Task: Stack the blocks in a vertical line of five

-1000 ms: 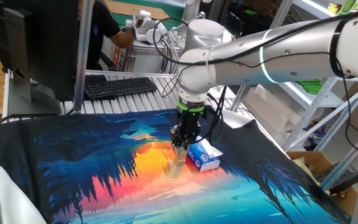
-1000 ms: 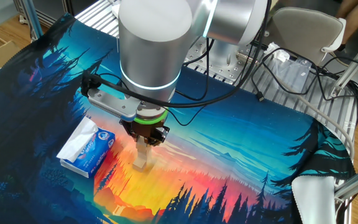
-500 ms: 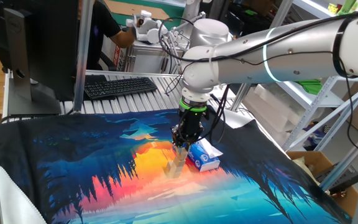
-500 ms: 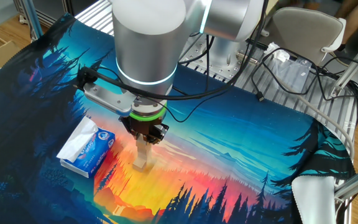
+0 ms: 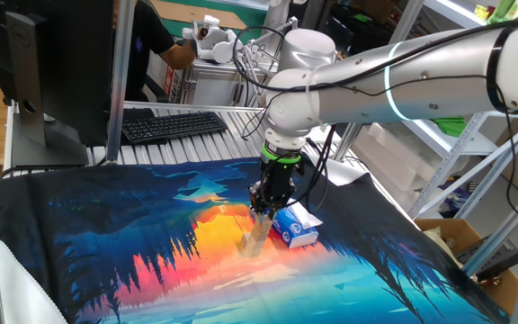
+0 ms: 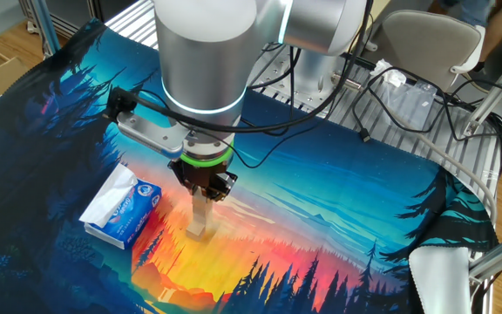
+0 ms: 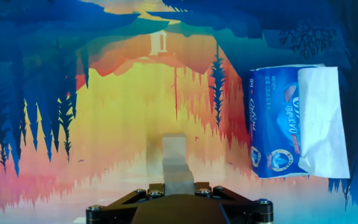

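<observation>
Your gripper (image 6: pixel 202 199) is clamped on the top of the smooth pale wooden blocks (image 6: pixel 201 221), a squared column just beside the glossy blue tissue pack (image 6: pixel 122 208).

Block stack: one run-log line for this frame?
stage: stacking | claw: pointing down over block stack, shut on top block | stack: upright on printed cloth | tissue box: beside stack, apart

We see pale matt wooden blocks (image 6: pixel 200 220), a printed cloth mat (image 6: pixel 338 227) with soft creases, a glossy blue tissue pack (image 7: pixel 293 121), smooth satin-grey metal arm (image 5: pixel 403 81).
</observation>
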